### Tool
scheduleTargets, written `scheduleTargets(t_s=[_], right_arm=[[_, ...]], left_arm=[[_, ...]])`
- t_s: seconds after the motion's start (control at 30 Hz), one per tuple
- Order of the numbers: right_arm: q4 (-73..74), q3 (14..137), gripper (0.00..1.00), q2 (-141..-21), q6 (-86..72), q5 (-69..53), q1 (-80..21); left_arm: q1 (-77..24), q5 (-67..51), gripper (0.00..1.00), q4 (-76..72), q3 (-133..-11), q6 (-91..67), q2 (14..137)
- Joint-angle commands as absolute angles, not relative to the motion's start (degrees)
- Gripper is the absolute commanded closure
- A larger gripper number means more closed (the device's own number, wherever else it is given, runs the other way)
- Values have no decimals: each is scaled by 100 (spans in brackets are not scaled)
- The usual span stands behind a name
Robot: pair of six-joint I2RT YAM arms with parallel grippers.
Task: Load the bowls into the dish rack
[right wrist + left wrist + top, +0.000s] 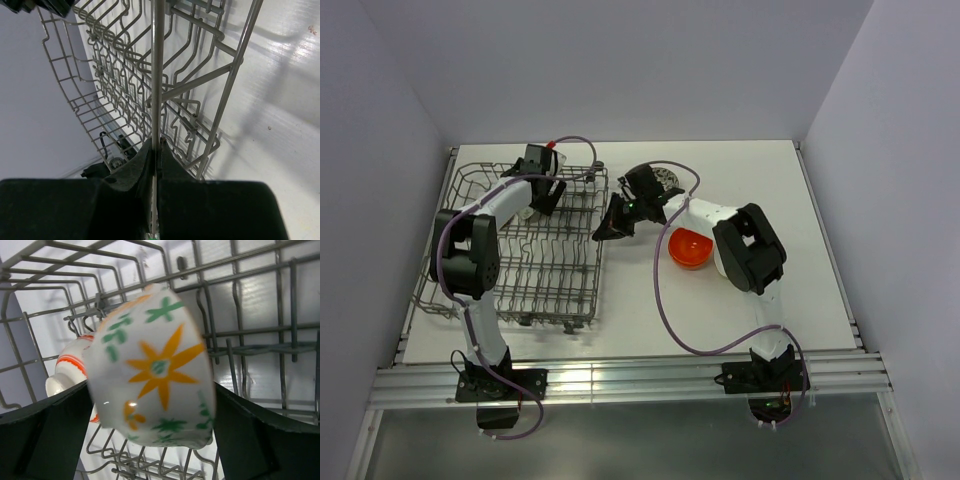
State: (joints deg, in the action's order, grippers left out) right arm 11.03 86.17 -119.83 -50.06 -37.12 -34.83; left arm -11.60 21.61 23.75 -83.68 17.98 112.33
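- The left gripper [154, 405] hangs over the middle of the far side of the dish rack [560, 260], jaws spread wide on either side of a flowered bowl [160, 365].
- That bowl, white with an orange star and green sprigs, lies on its side inside the rack. It shows blurred against sharp wires, so it looks loose rather than pinched.
- Just behind it sits a striped bowl [70, 365] with red-orange bands, also in the rack and apparently touching the first.
- Both look like glazed ceramic: stiff, smooth, likely slippery and liable to chip against metal. The rim, one finger inside and one outside, seems the surest place to take hold, as the rounded wall could squirt free.
- The right gripper [156, 150] is pressed together on a wire [158, 75] of the rack's right edge, seemingly steadying it. The rack is rigid but probably light.
- Right of the rack, a grey-patterned bowl [667, 180] waits on the table [760, 180] beyond the right arm, partly hidden.
- An orange bowl [688, 248] sits upright beside that arm, its rim exposed for a pinch.
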Motion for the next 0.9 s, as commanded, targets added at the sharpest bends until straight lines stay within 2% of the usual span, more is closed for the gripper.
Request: scheduleTargets(t_s=[0.0, 0.43, 0.87], right_arm=[[1186, 8842, 100, -12023, -4605, -3876, -3445], [1213, 8842, 100, -12041, -4570, -3885, -3410], [1195, 8851, 100, -12076, -4579, -3885, -3419]], left_arm=[[-1187, 1829, 1, 2593, -8376, 1714, 11338], [-1187, 1459, 0, 2725, -8438, 1714, 11443], [-1187, 1740, 1, 2092, -8112, 1653, 11478]])
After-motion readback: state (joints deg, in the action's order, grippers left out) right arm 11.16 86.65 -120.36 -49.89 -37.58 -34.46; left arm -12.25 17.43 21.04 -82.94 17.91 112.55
